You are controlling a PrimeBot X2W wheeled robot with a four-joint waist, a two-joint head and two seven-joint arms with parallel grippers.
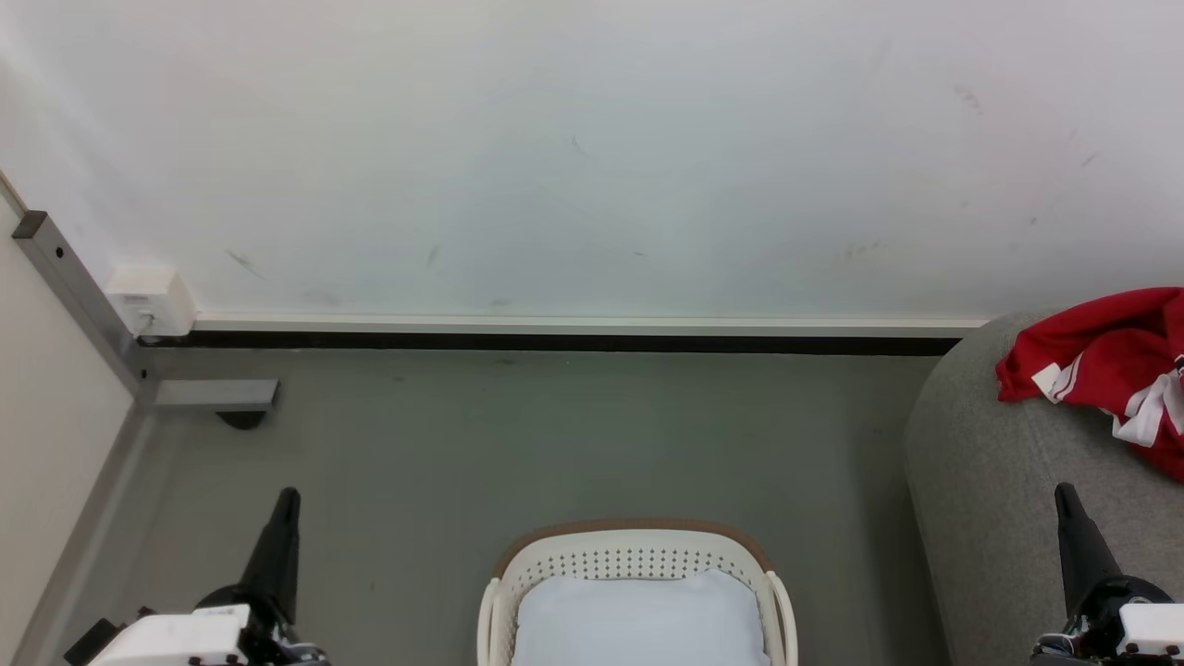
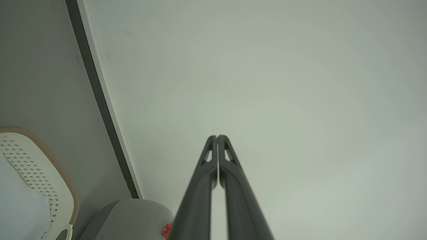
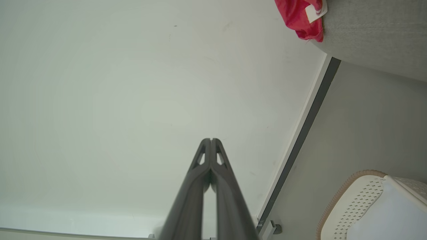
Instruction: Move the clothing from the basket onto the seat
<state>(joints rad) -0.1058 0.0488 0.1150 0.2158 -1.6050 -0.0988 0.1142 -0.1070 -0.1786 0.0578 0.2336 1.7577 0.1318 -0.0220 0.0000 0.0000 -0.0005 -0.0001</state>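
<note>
1. I see the clothing (image 1: 1101, 356), a red jersey with white trim, lying crumpled on the seat (image 1: 990, 481) to my right, well apart from the basket (image 1: 638, 560).
2. Any print on its white tag (image 3: 315, 10) is too small for me to read.
3. The basket stands on the floor (image 1: 555, 435) and holds a pale cloth (image 1: 638, 620).
4. My left gripper (image 2: 217, 137) has its fingers pressed together, holding nothing.
5. My right gripper (image 3: 211, 140) is likewise closed and empty.
</note>
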